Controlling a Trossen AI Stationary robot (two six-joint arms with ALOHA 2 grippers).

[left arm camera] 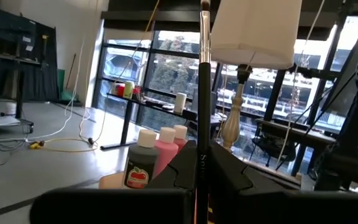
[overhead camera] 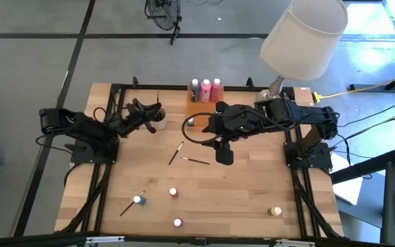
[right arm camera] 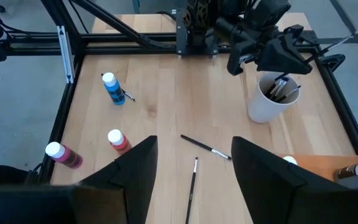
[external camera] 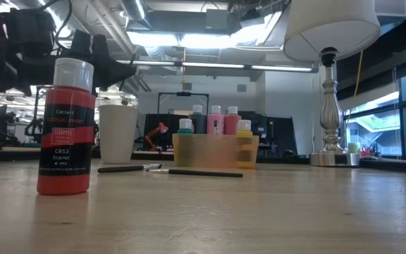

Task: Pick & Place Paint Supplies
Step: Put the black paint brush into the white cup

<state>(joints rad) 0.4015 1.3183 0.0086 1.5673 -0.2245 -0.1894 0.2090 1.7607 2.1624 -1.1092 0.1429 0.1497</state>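
Paintbrushes wait under the right gripper

Paintbrushes (overhead camera: 187, 156) from above: two thin, light, stiff sticks mid-worktop (overhead camera: 252, 199), best pinched mid-handle. Right gripper (overhead camera: 224, 155) hovers high above them. Left wrist: left gripper (left arm camera: 199, 168) is clamped on an upright brush (left arm camera: 202, 93). Right wrist: jaws spread, empty, over the brushes; the other arm hangs above the white cup (right arm camera: 271, 99).

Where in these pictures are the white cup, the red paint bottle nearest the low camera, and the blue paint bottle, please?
white cup (right arm camera: 267, 106): right wrist view, on its side wall.
red paint bottle (external camera: 65, 144): low view, on its dark label.
blue paint bottle (right arm camera: 113, 92): right wrist view, on its blue body.
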